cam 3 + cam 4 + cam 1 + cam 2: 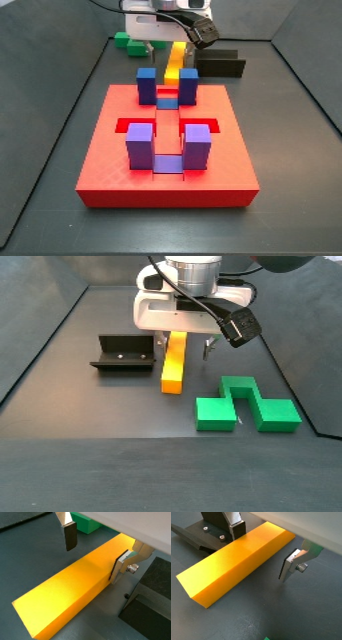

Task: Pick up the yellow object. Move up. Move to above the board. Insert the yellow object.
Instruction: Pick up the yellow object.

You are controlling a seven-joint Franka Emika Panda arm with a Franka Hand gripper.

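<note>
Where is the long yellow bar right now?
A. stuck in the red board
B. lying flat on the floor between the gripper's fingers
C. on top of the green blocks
B: the yellow bar lies on the dark floor, with the open gripper straddling it, fingers apart from its sides.

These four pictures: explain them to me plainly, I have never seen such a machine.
A robot arm ends in a gripper with two flat silver jaws. Two cameras ride on its wrist and look down past the jaws; two more stand beside the table. On the dark floor lie the yellow object, a long bar, green blocks, a black fixture and, in a side view, the big red board with blue-purple posts. In both wrist views the jaws stand open on either side of the bar; nothing is gripped yet.
</note>
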